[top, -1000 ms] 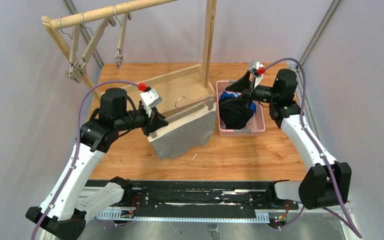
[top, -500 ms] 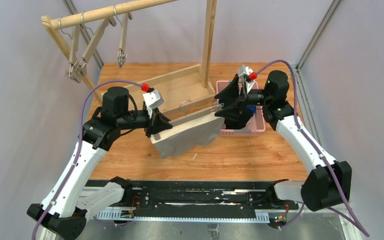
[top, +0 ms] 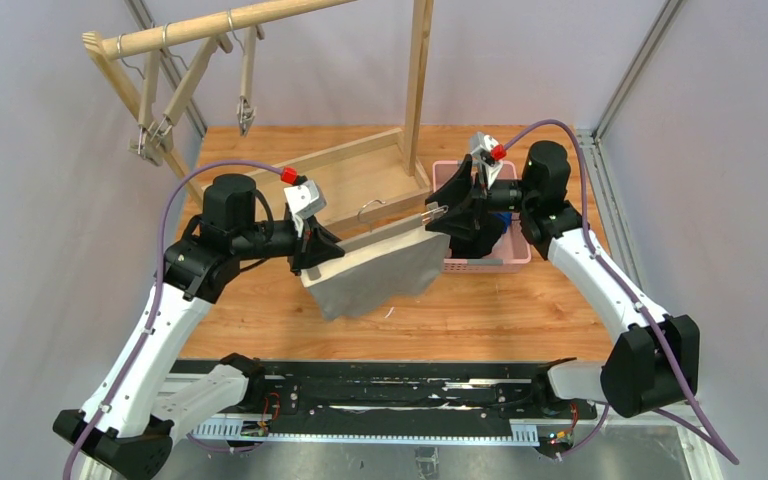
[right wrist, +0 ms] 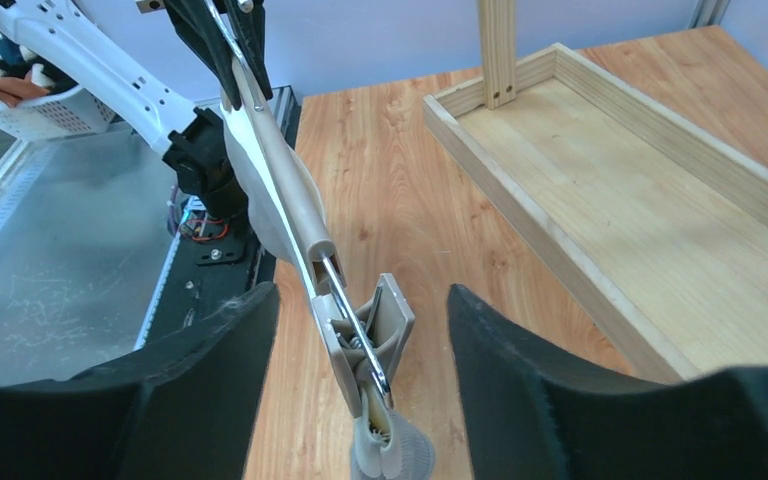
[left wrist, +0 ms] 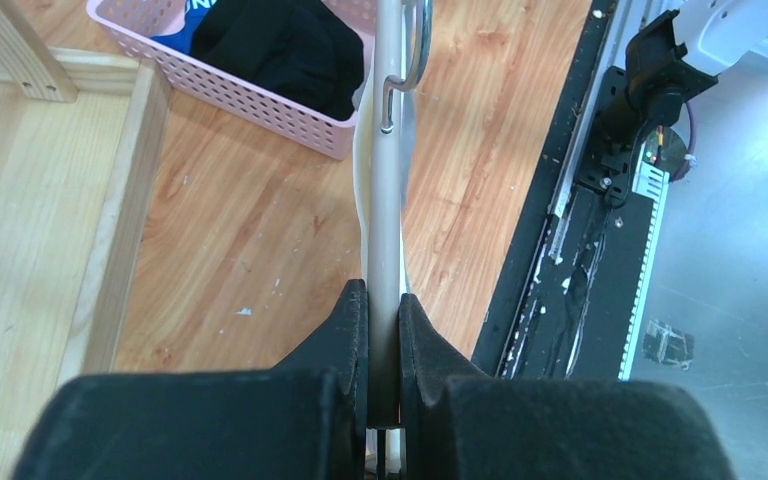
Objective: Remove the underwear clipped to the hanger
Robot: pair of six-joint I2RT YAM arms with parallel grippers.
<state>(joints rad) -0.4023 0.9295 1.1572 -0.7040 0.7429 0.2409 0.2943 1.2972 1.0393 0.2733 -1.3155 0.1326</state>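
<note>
The grey underwear (top: 378,272) hangs clipped to a beige hanger (top: 385,228) held over the table. My left gripper (top: 312,250) is shut on the hanger's bar (left wrist: 386,230) at its left end. My right gripper (top: 440,213) is open, its fingers either side of the hanger's right clip (right wrist: 365,345), which bites the grey cloth (right wrist: 395,455). The black underwear (left wrist: 282,48) and the blue underwear (left wrist: 185,22) lie in the pink basket (top: 513,262).
A wooden rack (top: 220,28) with more clip hangers (top: 243,100) stands at the back left, its wooden base tray (right wrist: 620,190) behind the hanger. The black rail (top: 380,395) runs along the table's near edge.
My right gripper has moved left from over the pink basket to the hanger's right clip. The hanger and grey underwear tilted and shifted slightly. The left gripper keeps its hold.
</note>
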